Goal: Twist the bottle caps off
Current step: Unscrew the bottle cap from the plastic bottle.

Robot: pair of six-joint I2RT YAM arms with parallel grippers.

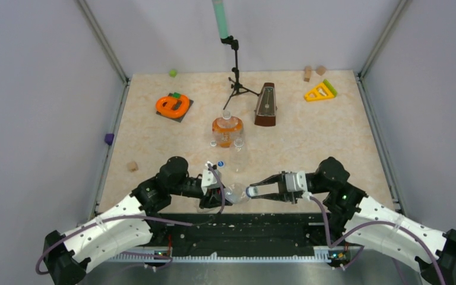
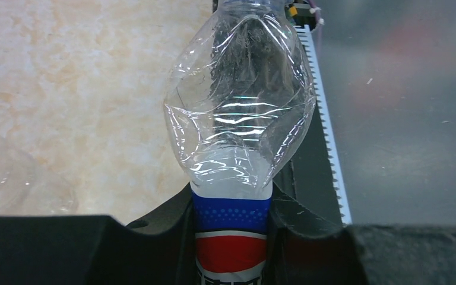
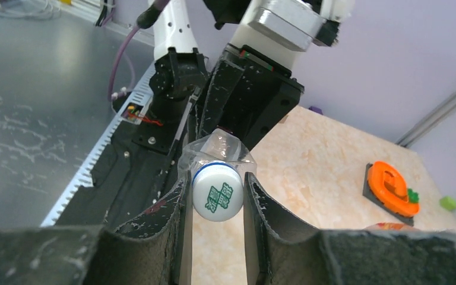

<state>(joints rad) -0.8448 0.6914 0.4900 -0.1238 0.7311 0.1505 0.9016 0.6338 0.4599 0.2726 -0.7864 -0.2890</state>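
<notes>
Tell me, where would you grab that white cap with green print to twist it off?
Pinch the white cap on its round side wall, two opposite sides, coming end-on from the right. The left gripper holds the bottle lying sideways, so the cap faces the right gripper, whose fingers flank it.

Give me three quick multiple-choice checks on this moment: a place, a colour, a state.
1. Where is the labelled bottle?
A) standing free at the far side
B) held in the left pincer
C) out of every view

2. What colour is the cap at the right pincer?
A) blue
B) orange
C) white with green print

3. The held bottle's clear body is:
A) smooth and full
B) crumpled
C) cut in half

Answers: B, the left wrist view shows the pincer clamped at the blue label; C, the right wrist view shows the cap's printed white top; B, its walls are creased and dented.
</notes>
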